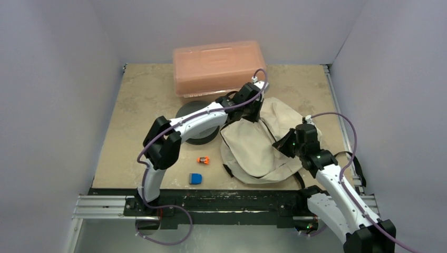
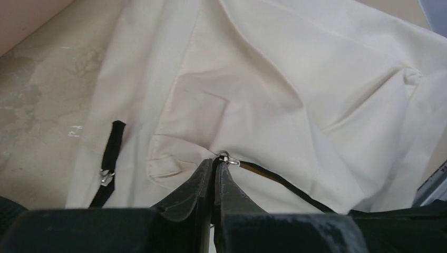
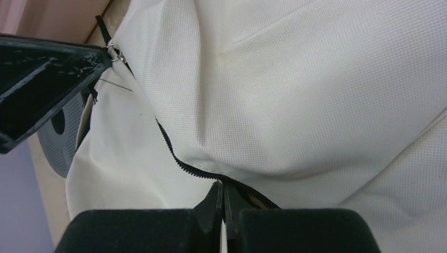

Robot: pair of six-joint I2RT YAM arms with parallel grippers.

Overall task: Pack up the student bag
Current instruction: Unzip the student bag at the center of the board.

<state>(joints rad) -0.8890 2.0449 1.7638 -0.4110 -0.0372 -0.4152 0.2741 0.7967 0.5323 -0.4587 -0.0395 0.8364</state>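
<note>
- Two grippers are at work on the student bag (image 1: 253, 150), which lies flat on the table (image 1: 137, 105), in front of the pink box (image 1: 219, 66) and just beside the grey disc (image 1: 200, 138).
- On the left gripper (image 2: 216, 162) the fingers are pressed together on the zip pull (image 2: 228, 159). The right gripper (image 3: 223, 185) is pinched on the cloth at the zip line (image 3: 174, 150).
- For a clean opening, I think the left should draw the pull along the teeth, not upward, while the right holds the cloth tight.
- Such a small pull can slip out, so a slow pull seems wiser.
</note>
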